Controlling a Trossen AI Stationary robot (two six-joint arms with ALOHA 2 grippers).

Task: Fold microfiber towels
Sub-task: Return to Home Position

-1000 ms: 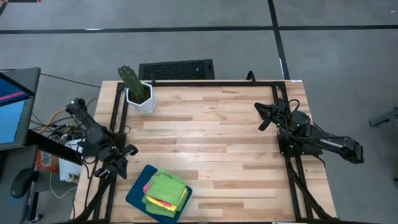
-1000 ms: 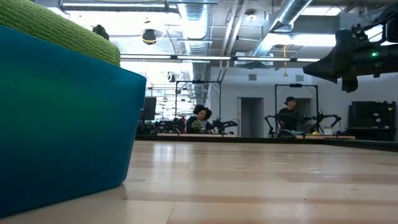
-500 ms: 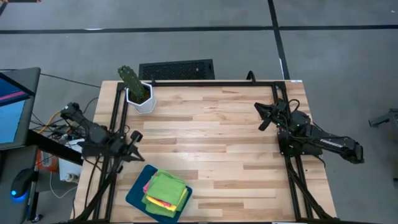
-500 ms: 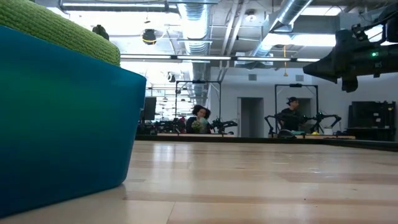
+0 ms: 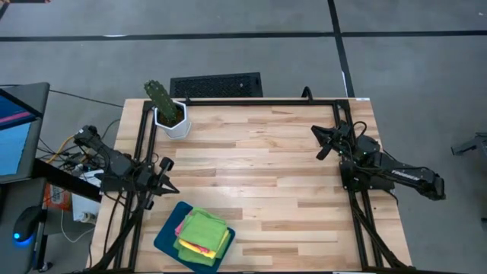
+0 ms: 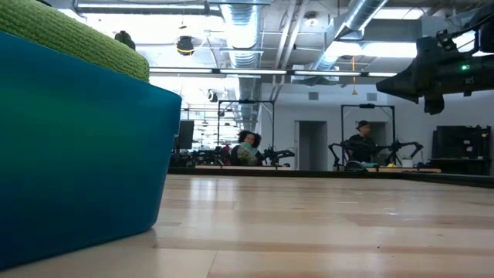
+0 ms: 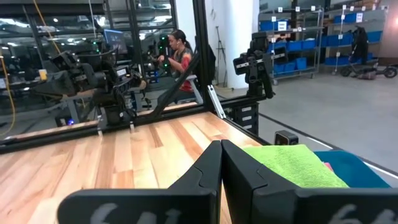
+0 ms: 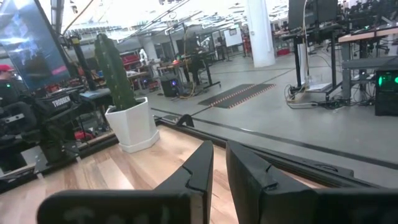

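Robotics lab – exposed ducts (image 6: 247, 31), more arm rigs (image 6: 370, 147).

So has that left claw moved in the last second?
Yes. The left gripper has swung out over the table, nearer the white cactus pot, jaws shut.

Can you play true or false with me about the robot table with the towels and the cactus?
1. The towels are stacked on a blue tray. True.
2. The top towel is pink. False: the top one is lime green.
3. The left gripper is holding a towel. False: it is shut on nothing, above the wood beside the tray.
4. A cactus stands in a white pot at a table corner. True.
5. The right gripper is over the tray. False: it is far across the table from it.
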